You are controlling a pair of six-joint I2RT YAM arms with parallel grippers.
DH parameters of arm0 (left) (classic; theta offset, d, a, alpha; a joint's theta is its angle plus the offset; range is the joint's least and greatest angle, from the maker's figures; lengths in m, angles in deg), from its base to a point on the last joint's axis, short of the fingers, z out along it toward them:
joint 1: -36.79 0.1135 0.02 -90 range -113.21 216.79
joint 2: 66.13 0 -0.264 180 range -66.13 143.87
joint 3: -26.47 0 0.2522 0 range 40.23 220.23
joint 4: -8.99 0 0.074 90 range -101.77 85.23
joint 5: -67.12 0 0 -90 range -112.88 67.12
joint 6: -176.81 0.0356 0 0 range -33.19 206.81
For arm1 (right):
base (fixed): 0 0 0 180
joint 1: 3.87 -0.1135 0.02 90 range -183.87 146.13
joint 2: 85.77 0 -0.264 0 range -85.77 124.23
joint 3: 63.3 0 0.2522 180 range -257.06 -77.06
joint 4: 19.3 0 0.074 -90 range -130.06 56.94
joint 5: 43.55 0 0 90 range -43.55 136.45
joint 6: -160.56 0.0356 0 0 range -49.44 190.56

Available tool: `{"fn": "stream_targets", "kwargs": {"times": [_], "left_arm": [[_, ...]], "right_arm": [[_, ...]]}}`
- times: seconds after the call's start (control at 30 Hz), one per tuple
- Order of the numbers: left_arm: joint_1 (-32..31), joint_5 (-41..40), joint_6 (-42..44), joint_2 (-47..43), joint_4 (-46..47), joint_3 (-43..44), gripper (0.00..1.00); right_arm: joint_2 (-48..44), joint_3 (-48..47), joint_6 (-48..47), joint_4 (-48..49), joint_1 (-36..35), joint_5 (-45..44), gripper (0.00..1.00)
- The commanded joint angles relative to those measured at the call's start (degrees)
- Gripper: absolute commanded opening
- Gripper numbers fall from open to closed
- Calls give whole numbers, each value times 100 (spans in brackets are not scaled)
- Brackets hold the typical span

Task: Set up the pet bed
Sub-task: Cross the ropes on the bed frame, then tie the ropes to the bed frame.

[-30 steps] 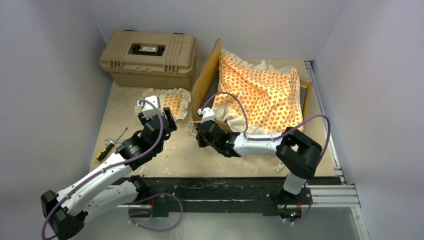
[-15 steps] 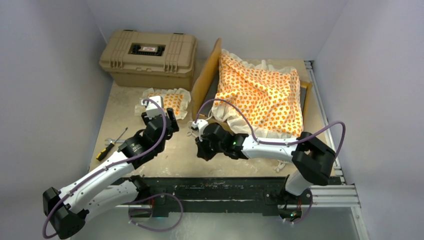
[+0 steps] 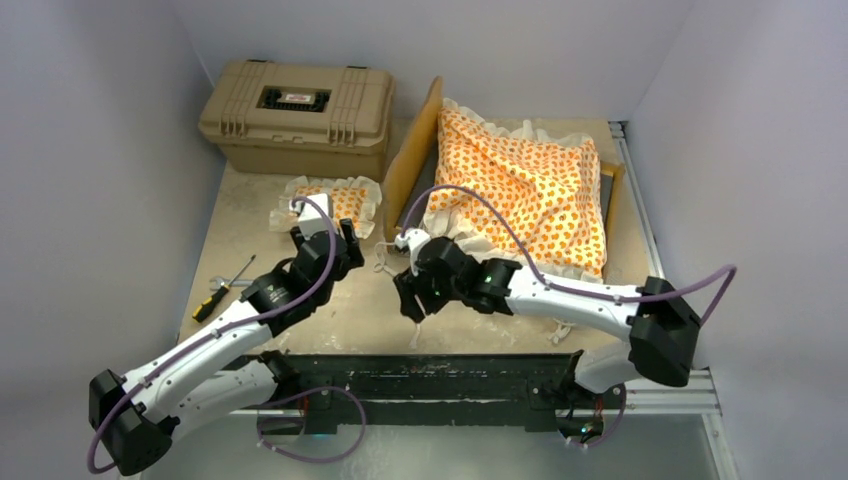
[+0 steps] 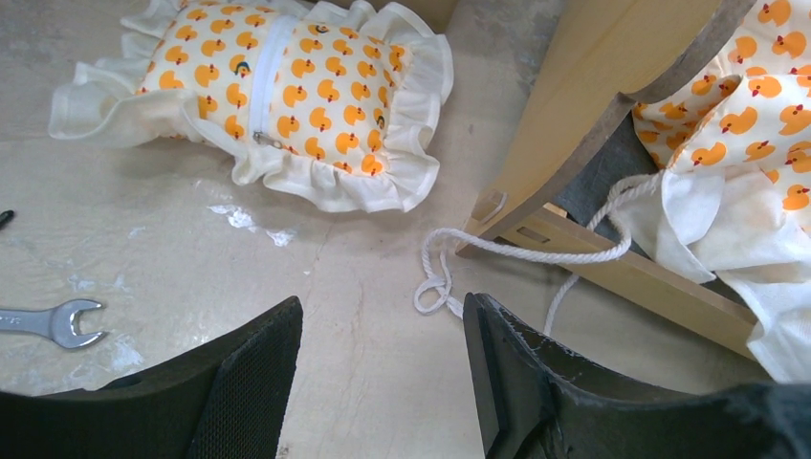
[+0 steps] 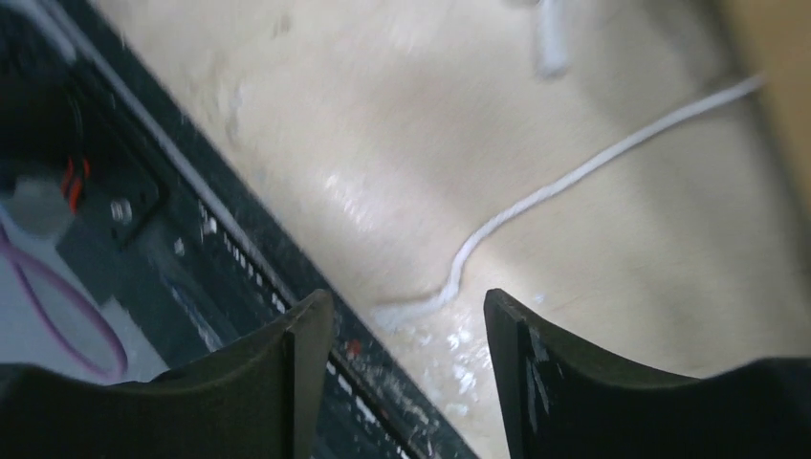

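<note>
The pet bed frame (image 3: 413, 150) of light wood stands at 1 o'clock on the tabletop (image 3: 240, 215), with its headboard on the 9 o'clock side. The mattress cushion (image 3: 525, 190), white-ruffled with a print of small orange ducks, lies rumpled in it, and its ruffle hangs over the near rail. The matching pillow (image 4: 277, 91), with a white zipper across it, lies flat on the tabletop beside the headboard, apart from the frame. A white cord (image 4: 536, 253) runs from the frame onto the tabletop.

The left fingers (image 4: 239, 382) are spread, hold nothing, and hang at 6 o'clock of the pillow. The right fingers (image 5: 545, 382) are also spread, above a loose piece of cord, and grip nothing.

A tan hard case (image 3: 295, 115) stands at 11 o'clock; its lid label is too small to read. A screwdriver (image 3: 222, 290) and a wrench (image 4: 53, 322) lie at 9 o'clock.
</note>
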State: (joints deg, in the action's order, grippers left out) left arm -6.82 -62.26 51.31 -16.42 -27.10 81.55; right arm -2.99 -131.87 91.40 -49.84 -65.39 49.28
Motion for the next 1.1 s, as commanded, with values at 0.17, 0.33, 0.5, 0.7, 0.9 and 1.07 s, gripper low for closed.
{"fn": "stream_targets", "kwargs": {"times": [0.17, 0.33, 0.5, 0.7, 0.9, 1.07], "left_arm": [[10, 474, -331, 103, 323, -321, 63], [8, 793, -412, 509, 751, -554, 63], [11, 903, -611, 1484, 1409, -721, 62], [11, 621, -752, 2490, 1908, -643, 61], [-4, 381, -955, 2946, 2859, -963, 60], [-8, 215, -1029, 3326, 3353, -1025, 59]], "right_arm": [[433, -831, 685, -52, 263, -2094, 62], [700, -786, 1081, 90, 305, -2345, 61], [363, -438, 1033, 423, 634, -2296, 61], [-75, 25, 806, 894, 1005, -2207, 62], [-413, 365, 673, 1142, 1113, -2215, 62], [-710, 651, 675, 1228, 1181, -2230, 62]]}}
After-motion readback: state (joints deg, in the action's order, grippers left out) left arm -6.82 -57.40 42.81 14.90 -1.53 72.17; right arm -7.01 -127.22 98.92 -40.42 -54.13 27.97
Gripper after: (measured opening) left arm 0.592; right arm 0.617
